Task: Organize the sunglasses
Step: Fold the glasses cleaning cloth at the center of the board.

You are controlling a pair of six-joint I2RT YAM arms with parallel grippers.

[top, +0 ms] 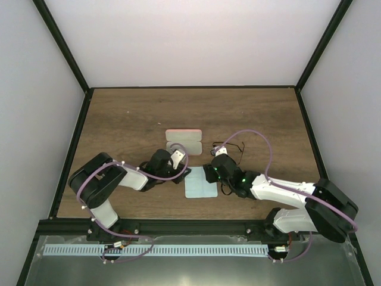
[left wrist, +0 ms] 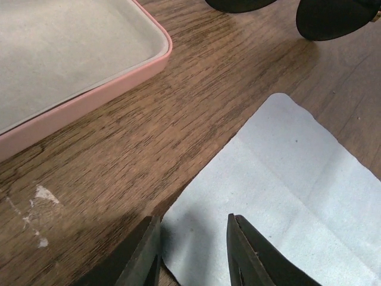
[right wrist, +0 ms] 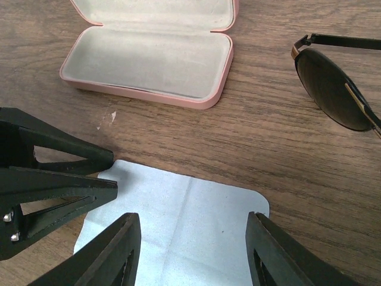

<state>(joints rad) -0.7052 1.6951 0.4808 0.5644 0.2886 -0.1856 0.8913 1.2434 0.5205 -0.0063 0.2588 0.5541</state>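
The sunglasses [top: 230, 148], with a thin dark frame and dark lenses, lie on the wood right of the open pink case [top: 183, 142]. They also show at the right edge of the right wrist view [right wrist: 333, 89] and at the top of the left wrist view [left wrist: 333, 18]. A light blue cloth [top: 199, 187] lies flat in front of the case. My left gripper [top: 186, 171] is open and low, with its jaws straddling the cloth's far-left corner [left wrist: 193, 238]. My right gripper [top: 208, 174] is open wide just above the cloth [right wrist: 193, 229], empty.
The case [right wrist: 149, 59] lies open with its pale lining up, also in the left wrist view [left wrist: 65, 53]. My left fingers [right wrist: 71, 179] show at the left of the right wrist view, close to my right gripper. A black frame borders the wooden table [top: 131, 119].
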